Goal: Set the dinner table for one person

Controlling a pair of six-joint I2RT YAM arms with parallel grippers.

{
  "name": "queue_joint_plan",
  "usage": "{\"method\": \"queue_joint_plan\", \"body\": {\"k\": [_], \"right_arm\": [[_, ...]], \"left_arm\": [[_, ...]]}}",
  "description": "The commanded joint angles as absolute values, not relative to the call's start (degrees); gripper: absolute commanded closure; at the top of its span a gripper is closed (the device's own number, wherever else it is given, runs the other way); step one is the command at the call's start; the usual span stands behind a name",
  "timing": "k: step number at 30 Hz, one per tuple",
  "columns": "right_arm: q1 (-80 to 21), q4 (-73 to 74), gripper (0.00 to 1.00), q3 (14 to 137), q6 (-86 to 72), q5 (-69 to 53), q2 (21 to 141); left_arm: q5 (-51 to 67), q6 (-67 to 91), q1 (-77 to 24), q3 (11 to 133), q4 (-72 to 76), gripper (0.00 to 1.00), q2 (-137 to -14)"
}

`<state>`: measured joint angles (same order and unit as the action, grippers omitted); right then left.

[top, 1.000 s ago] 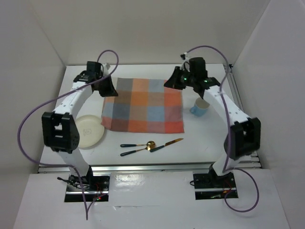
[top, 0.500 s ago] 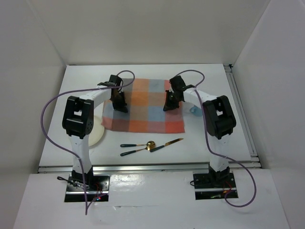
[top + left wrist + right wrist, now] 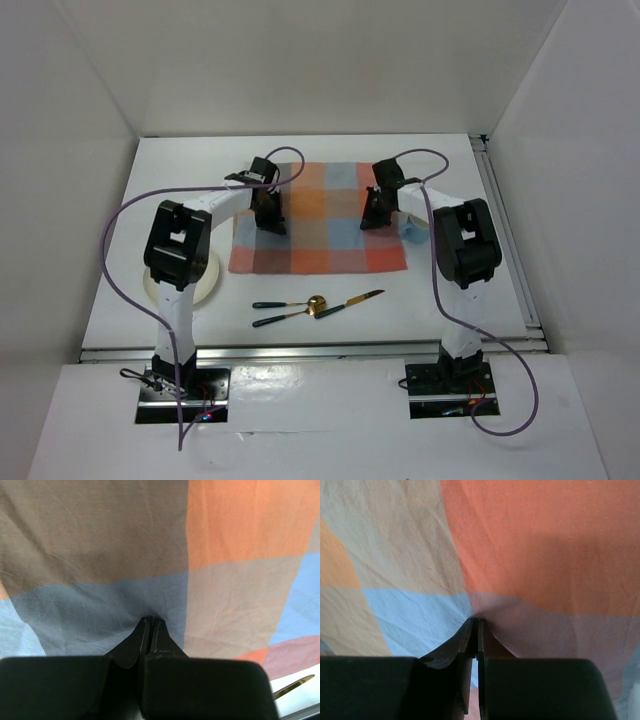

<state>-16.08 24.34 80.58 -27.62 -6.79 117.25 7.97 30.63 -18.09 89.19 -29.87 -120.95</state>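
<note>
Two grippers are seen down on the checked cloth. The cloth is spread flat on the dinner table, about mid-table and somewhat toward the far edge. The left gripper is placed on the cloth's left part and the right gripper on its right part, both inside the cloth's edges.

In the left wrist view the fingertips are pressed together, and a small pucker of blue-grey fabric is pinched between them. The same is seen in the right wrist view: jaws closed, with a fold pinched where the orange and pale blue squares meet.

A bare white strip is left between the cloth and the table's far edge. Wider bare room is left along the right edge.

A blue mug is just beside the cloth's right edge, partly hidden by the right arm. A pale plate is near the left edge, partly covered by the left arm, close to the cloth's near left corner.

Between the cloth and the near edge, a gold spoon, a second dark-handled piece and a knife are laid close together, apart from the cloth.
</note>
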Motion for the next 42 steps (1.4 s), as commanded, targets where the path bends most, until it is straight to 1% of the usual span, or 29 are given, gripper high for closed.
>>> {"method": "queue_joint_plan", "body": {"k": [1,4,8,9,12,14,18,29,34,36,38,39,40,42], "right_arm": [[-15.4,27.2,0.96,77.5,-26.3,-1.9,117.5],[-15.4,27.2,0.96,76.2,-25.0,-2.5,116.4],[-15.9,26.2,0.96,74.5,-23.9,-4.5,115.0],[-16.4,26.2,0.98,74.5,-23.3,-5.6,114.5],[-17.7,26.7,0.98,74.5,-23.3,-5.0,114.5],[-18.4,26.7,0.98,75.1,-23.3,-5.0,114.5],[-18.4,26.7,0.98,74.5,-23.3,-5.0,114.5],[-19.4,26.2,0.98,69.4,-22.8,-5.7,112.9],[-19.4,25.7,0.98,68.1,-22.8,-5.7,111.8],[-19.4,26.3,0.98,69.6,-22.8,-6.2,111.1],[-20.0,26.8,0.94,72.8,-22.8,-6.2,109.3],[-20.0,26.8,0.87,74.1,-22.8,-6.2,107.3],[-20.0,27.3,0.83,75.4,-22.8,-6.8,106.3],[-20.0,28.0,0.71,79.9,-22.8,-6.9,102.7]], "left_arm": [[7.5,31.1,-18.9,89.4,-32.0,1.00,-122.0],[6.2,30.1,-18.9,86.9,-32.7,1.00,-118.9],[1.6,29.0,-18.9,84.6,-34.0,1.00,-114.5],[0.9,29.0,-18.9,84.6,-34.0,1.00,-113.9],[-0.8,28.0,-18.9,86.0,-35.8,1.00,-112.8],[-0.8,27.9,-18.9,88.0,-36.9,1.00,-112.8],[0.4,27.9,-18.9,88.0,-36.9,1.00,-113.3],[-1.8,29.2,-18.4,78.7,-35.2,1.00,-112.6],[-1.8,29.7,-18.4,77.3,-34.6,1.00,-110.2],[-1.8,29.7,-18.4,78.7,-34.6,1.00,-109.6],[-1.8,29.2,-18.4,82.2,-36.6,1.00,-108.3],[-1.8,29.2,-18.4,83.6,-37.4,1.00,-108.3],[-1.8,29.2,-18.4,85.1,-38.2,0.98,-107.4],[-1.1,28.7,-18.4,88.7,-39.6,0.89,-105.4]]}}
